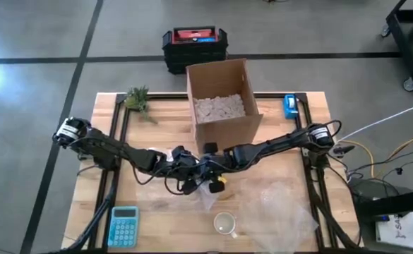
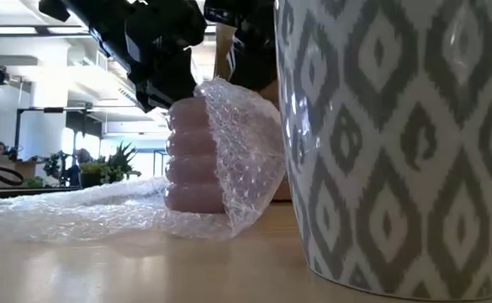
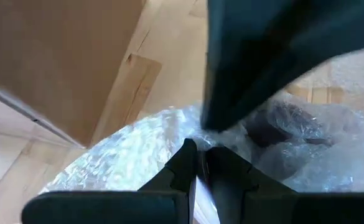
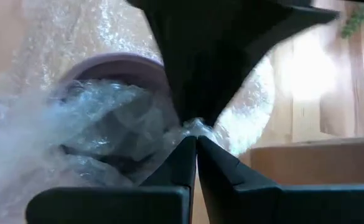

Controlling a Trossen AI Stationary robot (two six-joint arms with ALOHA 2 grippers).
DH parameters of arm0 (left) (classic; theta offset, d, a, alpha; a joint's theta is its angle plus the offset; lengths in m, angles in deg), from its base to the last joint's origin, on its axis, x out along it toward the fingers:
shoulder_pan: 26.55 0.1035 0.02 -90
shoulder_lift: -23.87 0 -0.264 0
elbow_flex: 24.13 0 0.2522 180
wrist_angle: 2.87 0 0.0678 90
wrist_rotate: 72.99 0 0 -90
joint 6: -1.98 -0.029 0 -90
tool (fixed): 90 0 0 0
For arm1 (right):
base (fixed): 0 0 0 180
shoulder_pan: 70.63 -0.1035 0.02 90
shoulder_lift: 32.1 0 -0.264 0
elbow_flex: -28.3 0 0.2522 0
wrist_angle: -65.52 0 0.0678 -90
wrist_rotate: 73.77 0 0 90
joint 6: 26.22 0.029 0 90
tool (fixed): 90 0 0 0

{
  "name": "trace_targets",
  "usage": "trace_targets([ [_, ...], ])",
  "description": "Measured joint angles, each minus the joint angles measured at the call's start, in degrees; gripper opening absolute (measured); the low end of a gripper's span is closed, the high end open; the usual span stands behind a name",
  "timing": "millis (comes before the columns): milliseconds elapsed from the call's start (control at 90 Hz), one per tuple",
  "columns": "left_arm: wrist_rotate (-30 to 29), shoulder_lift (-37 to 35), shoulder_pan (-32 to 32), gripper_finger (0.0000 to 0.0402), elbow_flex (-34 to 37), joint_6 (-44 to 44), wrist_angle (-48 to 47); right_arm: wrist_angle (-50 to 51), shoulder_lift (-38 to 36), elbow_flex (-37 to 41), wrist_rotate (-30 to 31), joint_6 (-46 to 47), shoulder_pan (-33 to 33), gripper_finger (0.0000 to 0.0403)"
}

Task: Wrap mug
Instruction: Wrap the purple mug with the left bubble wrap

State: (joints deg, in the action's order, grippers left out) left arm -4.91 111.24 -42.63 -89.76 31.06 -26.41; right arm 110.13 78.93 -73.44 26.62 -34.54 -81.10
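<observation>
I have both claws meeting over the pink ribbed mug (image 2: 197, 156), which stands upright near the middle of the bench (image 1: 164, 116), just in front of the cardboard box (image 1: 222, 99). The left claw (image 3: 197, 163) and right claw (image 4: 195, 146) are each pinched shut on the bubble wrap (image 2: 241, 151) bunched over the mug's mouth, so the mug sits directly below them, neither arm nearer. A loose sheet trails toward the near right. A patterned mug (image 1: 225, 223) stands nearer, a calculator (image 1: 123, 226) near left.
</observation>
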Motion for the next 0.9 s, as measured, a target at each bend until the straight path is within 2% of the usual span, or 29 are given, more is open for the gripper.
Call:
trace_targets([
  [522, 0.27, -0.18, -0.02, 0.0022, -0.37, -0.11, -0.67, -2.07, 3.31, 0.19, -3.85, 0.28, -0.69, 0.0002],
  [733, 0.4, -1.35, -0.2, 0.0022, -5.09, -0.06, -7.99, -2.43, 3.48, 0.23, -5.47, 0.24, -0.67, 0.0002],
  [900, 0.37, -1.93, -0.51, 0.0022, -8.99, 2.59, -19.75, -2.08, 2.43, 0.33, -6.42, 0.22, -0.67, 0.0002],
])
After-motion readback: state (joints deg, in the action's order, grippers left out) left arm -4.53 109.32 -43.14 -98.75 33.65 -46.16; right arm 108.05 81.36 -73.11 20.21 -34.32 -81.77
